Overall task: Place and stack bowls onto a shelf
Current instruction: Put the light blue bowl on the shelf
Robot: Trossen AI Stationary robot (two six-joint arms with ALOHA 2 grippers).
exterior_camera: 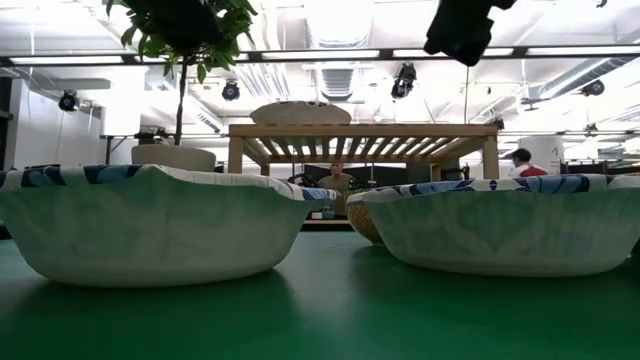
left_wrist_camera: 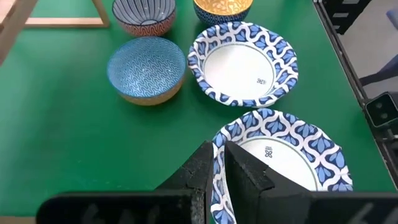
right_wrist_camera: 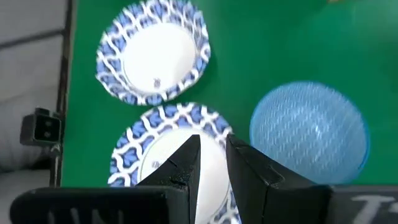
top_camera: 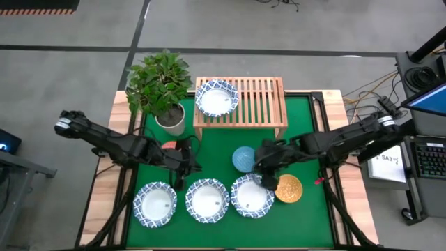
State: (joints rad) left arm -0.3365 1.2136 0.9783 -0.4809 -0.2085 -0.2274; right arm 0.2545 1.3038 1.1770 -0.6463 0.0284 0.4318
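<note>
Eight bowls [top_camera: 207,200], one shelf [top_camera: 261,104], one plant [top_camera: 159,80]

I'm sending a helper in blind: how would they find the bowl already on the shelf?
Find the wooden slatted shelf at the green mat's far edge, beside the potted plant. On its plant-side end sits one white bowl with a blue-patterned rim, the only bowl not down on the mat.

A leafy green plant [top_camera: 159,80] stands in a white pot [top_camera: 171,119] at the far left of the table [top_camera: 212,155], which is covered by a green mat with bare wood edges showing along both sides. Off the table's right side lie a keyboard [top_camera: 430,156], a sheet of paper [top_camera: 387,163] and loose cables [top_camera: 369,90]. In the room behind, two people [exterior_camera: 522,160] sit, perhaps at desks.
</note>
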